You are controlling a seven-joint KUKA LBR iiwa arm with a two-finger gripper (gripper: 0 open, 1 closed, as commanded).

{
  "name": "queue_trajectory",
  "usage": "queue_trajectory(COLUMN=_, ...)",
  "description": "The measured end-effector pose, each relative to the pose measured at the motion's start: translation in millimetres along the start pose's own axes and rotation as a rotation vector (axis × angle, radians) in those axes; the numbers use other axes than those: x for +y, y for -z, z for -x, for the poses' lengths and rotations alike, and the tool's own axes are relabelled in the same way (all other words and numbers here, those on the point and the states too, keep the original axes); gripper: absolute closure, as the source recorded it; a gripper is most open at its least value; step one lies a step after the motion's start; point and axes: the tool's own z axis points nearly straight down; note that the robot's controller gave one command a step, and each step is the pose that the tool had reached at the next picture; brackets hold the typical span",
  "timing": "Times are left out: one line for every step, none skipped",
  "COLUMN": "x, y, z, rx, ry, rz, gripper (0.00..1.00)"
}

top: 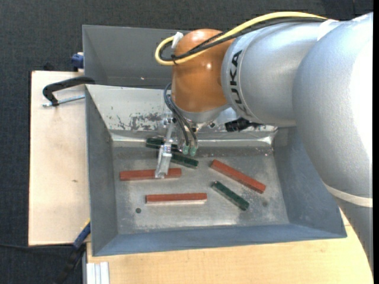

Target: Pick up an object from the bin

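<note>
Green stick [190, 161] lies flat on bin [98, 176] floor near back wall, crossing under gripper [163, 169]; red bar [139, 174] just beside. Nothing lifted yet. You cannot tell whether grip is open or closed; grasp and lift judged outstanding

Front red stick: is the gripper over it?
No, the gripper sits over the left red stick farther back; the front red stick lies apart from it.

In the bin [98, 158] the tool [163, 169] hangs over the left bar [137, 174] (two more lie right).
</note>
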Motion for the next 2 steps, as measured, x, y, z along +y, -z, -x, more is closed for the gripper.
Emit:
queue_trajectory(x=0.0, y=0.0, z=0.0, rx=0.000, ry=0.000, rz=0.000, gripper=0.00)
queue_trajectory(x=-24.3, y=-76.5, z=-0.4, rx=-0.004, ry=-0.042, rz=0.002, gripper=1.00)
